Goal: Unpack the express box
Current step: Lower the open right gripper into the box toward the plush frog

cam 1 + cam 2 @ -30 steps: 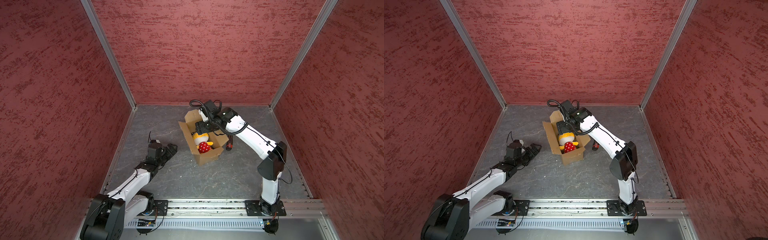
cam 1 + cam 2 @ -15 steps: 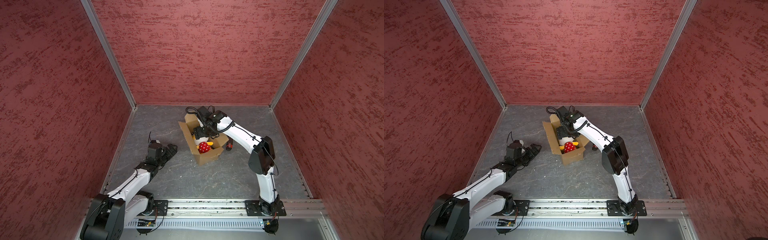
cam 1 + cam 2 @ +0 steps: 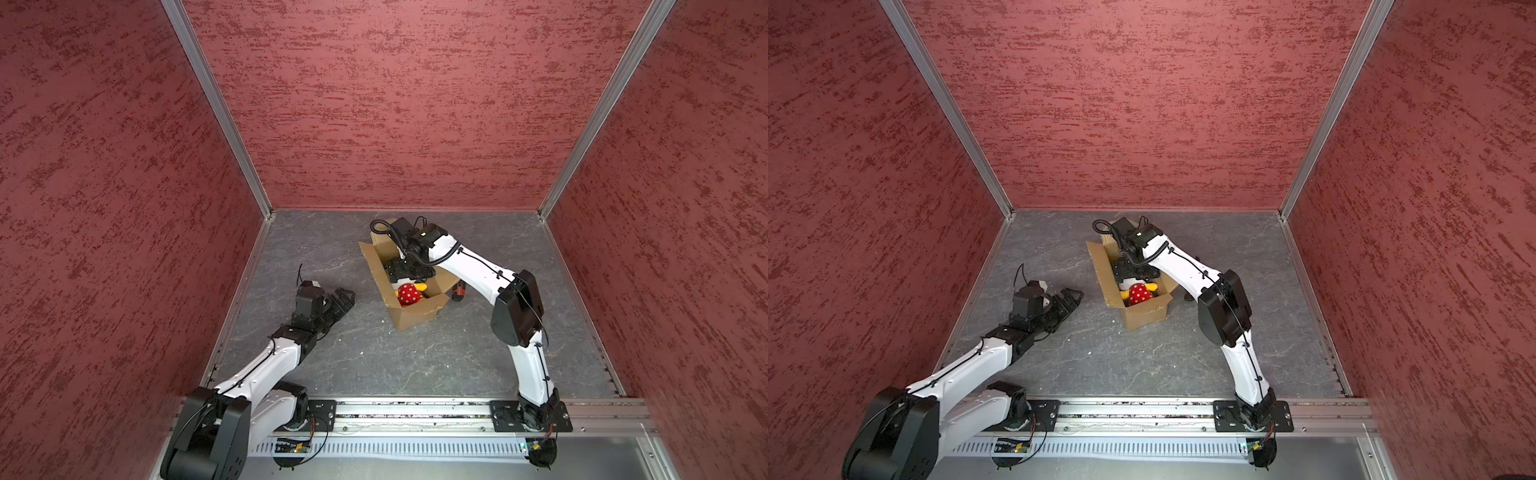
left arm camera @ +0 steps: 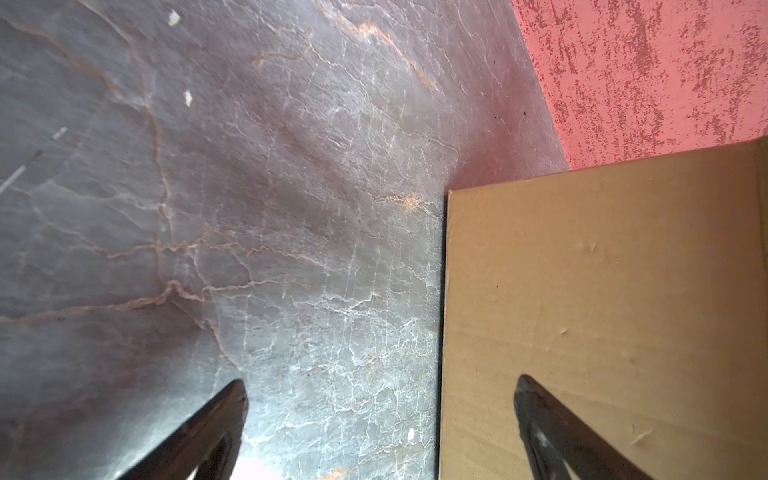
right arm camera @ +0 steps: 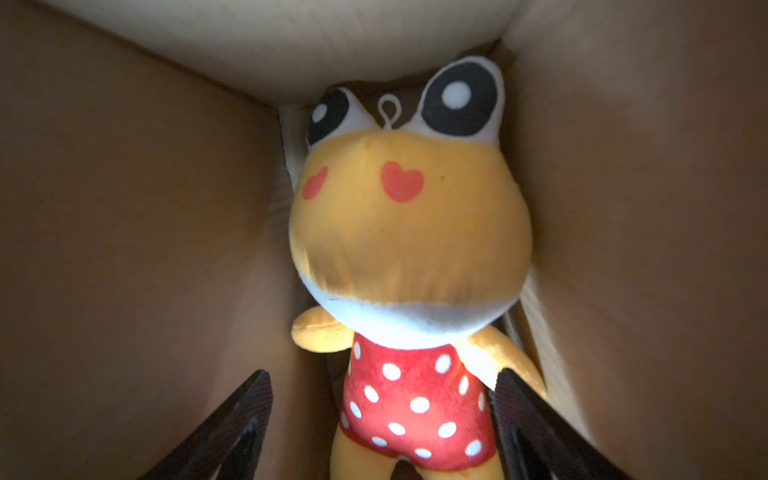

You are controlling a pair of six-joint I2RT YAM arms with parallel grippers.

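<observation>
One express box [image 3: 417,316] [image 3: 1144,316] stands on the counter [image 3: 374,365], mid-width and toward the back wall. It opens upward with its flaps folded out. In both top views its long axis runs from far to near, slanting slightly rightward at the near end.

One plush toy [image 3: 409,294] [image 5: 409,232] lies inside along that axis, with its red spotted body toward the near end.

The right gripper [image 3: 405,270] [image 5: 382,374] is down in the box, its jaws spread wide on either side of the toy's body and gripping nothing. The left gripper [image 3: 343,299] [image 4: 380,382] is fully spread and empty, near the box's left side.
</observation>
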